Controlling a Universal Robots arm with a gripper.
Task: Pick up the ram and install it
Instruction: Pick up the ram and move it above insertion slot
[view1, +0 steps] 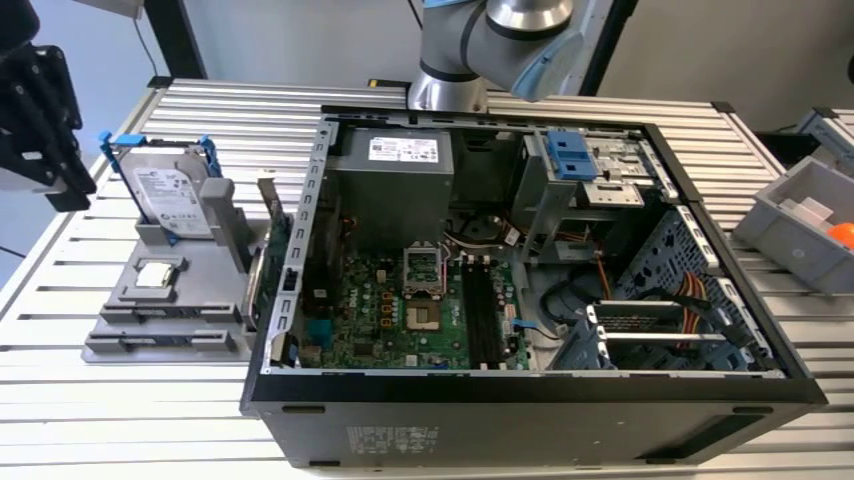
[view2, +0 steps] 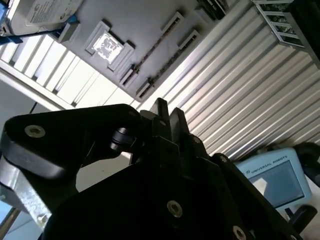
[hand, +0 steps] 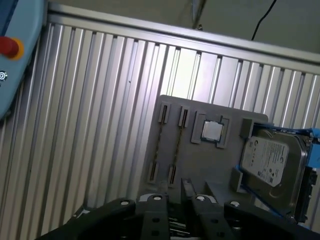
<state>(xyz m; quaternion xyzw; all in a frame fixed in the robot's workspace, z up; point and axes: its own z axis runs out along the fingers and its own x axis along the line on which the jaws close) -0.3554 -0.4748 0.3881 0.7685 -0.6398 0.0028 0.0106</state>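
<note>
On the grey holder (hand: 200, 165) stand two ram sticks (hand: 157, 144), one processor (hand: 212, 131).

An open PC case (view1: 534, 400) lies on its side on a slatted table (view1: 120, 420), its motherboard (view1: 400, 310) facing up. The power supply (view1: 400, 170) sits at the far end, with a blue drive bay (view1: 574, 160) towards the exterior view's right. The arm (view1: 494, 40) rises behind the case. On the exterior view's left stands a grey holder (view1: 160, 300) with a hard drive (view1: 174, 200) upright at its back, a processor (view1: 158, 273) lying flat in front of it, and the ram (view1: 174, 341) on edge in a slot along its near side. A green card (view1: 274, 255) stands on edge between holder and case. A grey bin (view1: 801, 215) sits at the far right
</note>
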